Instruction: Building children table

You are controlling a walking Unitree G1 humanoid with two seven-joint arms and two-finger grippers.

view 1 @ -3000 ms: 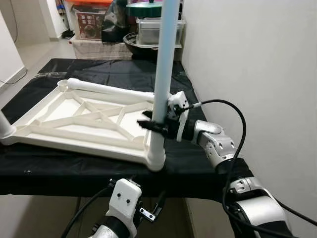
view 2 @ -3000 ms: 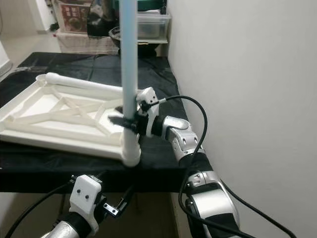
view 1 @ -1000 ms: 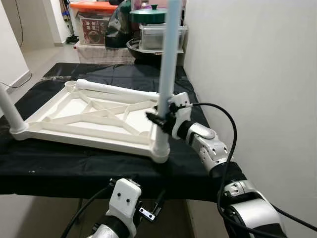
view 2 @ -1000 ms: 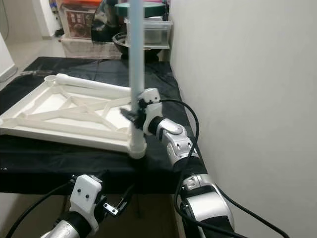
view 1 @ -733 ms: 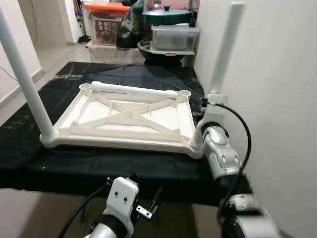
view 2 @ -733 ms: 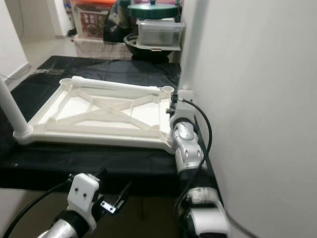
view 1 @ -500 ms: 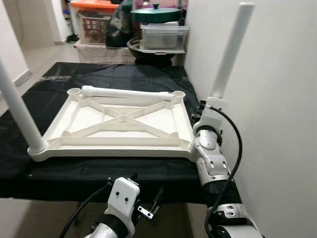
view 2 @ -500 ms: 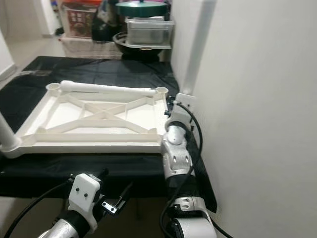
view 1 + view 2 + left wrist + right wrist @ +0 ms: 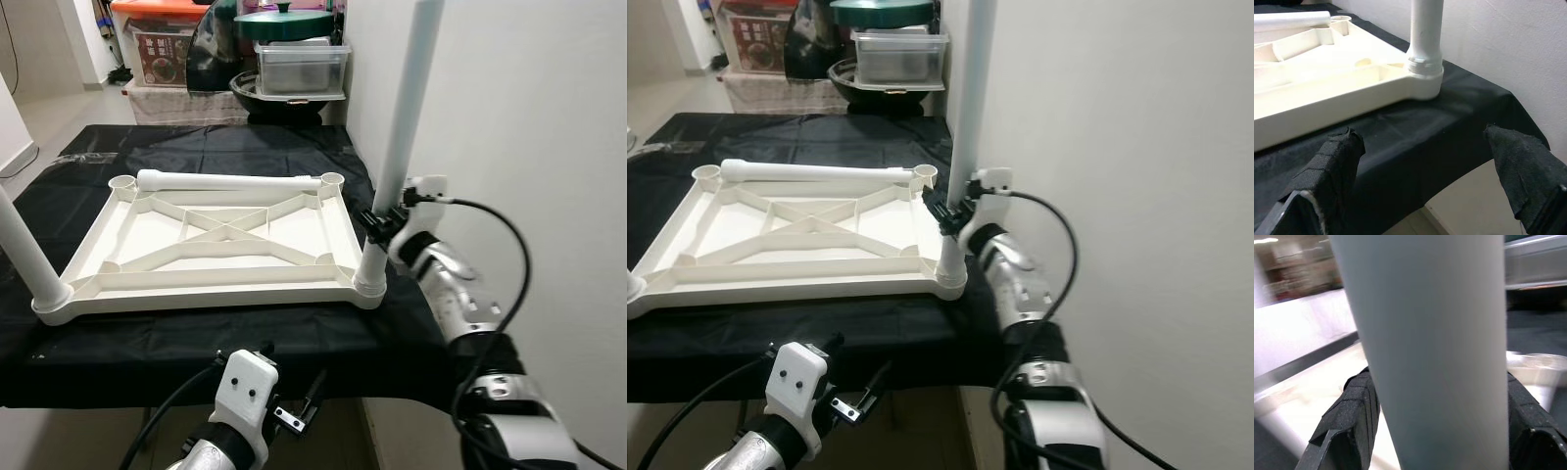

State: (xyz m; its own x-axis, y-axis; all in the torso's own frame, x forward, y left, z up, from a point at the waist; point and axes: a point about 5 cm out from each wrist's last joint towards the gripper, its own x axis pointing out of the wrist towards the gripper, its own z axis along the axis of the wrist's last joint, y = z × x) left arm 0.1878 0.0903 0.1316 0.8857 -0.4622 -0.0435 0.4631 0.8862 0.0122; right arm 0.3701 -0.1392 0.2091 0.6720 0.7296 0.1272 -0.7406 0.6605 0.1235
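Observation:
An upturned white table top [image 9: 225,240] lies on the black-draped table [image 9: 196,343]. One white leg [image 9: 402,127] stands in its near right corner socket [image 9: 369,284]. My right gripper [image 9: 377,223] is shut on this leg low down; in the right wrist view the leg [image 9: 1425,352] sits between the black fingers [image 9: 1352,416]. Another leg [image 9: 24,250] stands in the near left corner. A loose leg [image 9: 230,181] lies along the far edge. My left gripper [image 9: 1425,161] hangs open just off the table's front edge, facing the right leg's base [image 9: 1425,39].
A white wall [image 9: 529,147] runs close along the table's right side, just beyond the held leg. Behind the table stand a clear storage box [image 9: 299,69], a pot with a green lid [image 9: 289,18] and an orange-lidded bin [image 9: 157,39]. Open floor [image 9: 59,108] lies far left.
The camera has swung about. The table top has turned on the cloth and now lies squarer to the table's front. The held leg leaned right half a second ago and stands straighter now.

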